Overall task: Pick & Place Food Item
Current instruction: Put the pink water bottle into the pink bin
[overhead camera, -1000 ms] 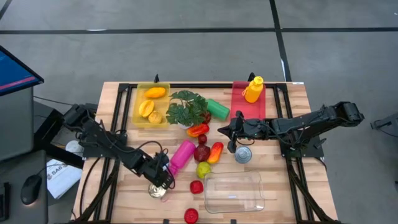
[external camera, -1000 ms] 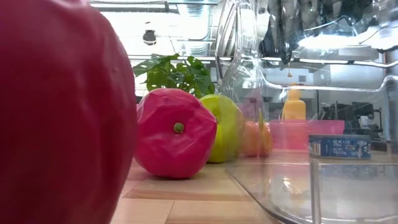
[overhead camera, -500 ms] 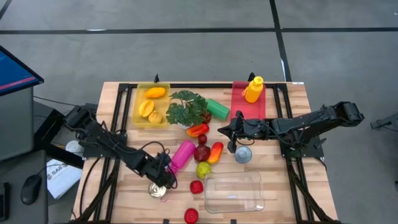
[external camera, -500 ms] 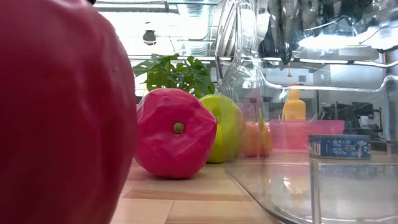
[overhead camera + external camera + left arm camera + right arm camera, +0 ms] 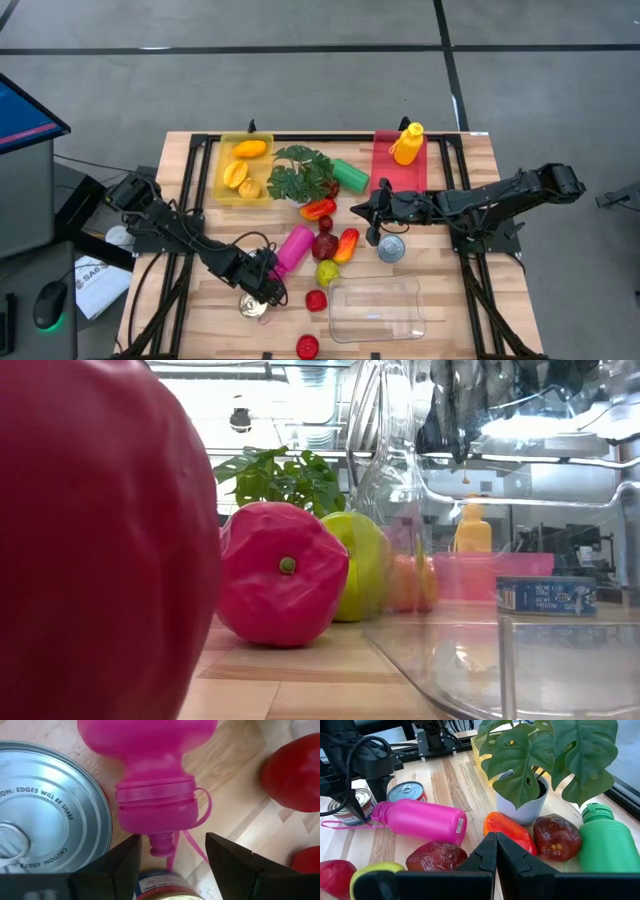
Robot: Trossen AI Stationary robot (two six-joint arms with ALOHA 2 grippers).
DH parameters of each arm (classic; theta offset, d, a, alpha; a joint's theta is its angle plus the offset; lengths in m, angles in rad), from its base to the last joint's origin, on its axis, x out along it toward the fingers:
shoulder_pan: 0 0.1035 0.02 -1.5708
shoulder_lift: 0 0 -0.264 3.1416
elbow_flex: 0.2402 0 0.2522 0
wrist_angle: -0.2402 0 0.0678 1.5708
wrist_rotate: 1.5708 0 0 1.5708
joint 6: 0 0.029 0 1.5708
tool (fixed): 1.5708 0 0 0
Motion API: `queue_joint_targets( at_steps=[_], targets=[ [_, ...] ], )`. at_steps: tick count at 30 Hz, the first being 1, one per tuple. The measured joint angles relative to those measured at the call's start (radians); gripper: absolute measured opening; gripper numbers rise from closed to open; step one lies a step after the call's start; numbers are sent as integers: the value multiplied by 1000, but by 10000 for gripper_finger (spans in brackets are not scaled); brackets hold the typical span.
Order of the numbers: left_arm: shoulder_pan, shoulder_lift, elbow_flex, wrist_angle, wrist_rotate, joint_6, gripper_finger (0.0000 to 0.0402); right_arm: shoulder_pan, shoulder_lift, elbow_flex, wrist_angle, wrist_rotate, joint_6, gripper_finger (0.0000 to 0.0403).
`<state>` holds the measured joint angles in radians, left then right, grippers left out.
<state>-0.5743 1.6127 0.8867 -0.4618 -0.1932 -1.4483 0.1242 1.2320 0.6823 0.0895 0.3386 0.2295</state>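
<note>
Your left hand [image 5: 170,857] stands part open and empty, its 2 fingers straddling the cap of the pink bottle [image 5: 293,246], which lies on the bench [image 5: 200,210] at 7 o'clock of the plant [image 5: 300,172]. A tin [image 5: 45,810] sits just beside. The bottle looks light, stiff and slick; grip the ribbed neck, probably. Your right hand [image 5: 496,851] is closed and empty.

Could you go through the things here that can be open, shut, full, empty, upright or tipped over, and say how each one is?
left gripper: jaws open, holding nothing, at the pink bottle's cap.
right gripper: jaws shut, empty.
pink bottle: lying on its side, cap on.
green bottle: lying down.
yellow bottle: upright in the red bin.
clear container: empty.
yellow bin: holds fruit.
potted plant: upright.
</note>
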Motion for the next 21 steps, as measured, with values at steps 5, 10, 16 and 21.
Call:
queue_joint_targets(
  at_steps=[5, 10, 16, 21],
  targets=[
    [6, 0, 0, -2, -13, 0, 169, 0, 0, 0, 0, 0, 0, 1],
    [13, 0, 0, -6, -13, 2, 117, 0, 0, 0, 0, 0, 0, 1],
    [13, 0, 0, -11, -16, 3, 70, 0, 0, 0, 0, 0, 0, 1],
    [13, 0, 0, -10, -16, 4, 55, 0, 0, 0, 0, 0, 0, 1]
  ],
)
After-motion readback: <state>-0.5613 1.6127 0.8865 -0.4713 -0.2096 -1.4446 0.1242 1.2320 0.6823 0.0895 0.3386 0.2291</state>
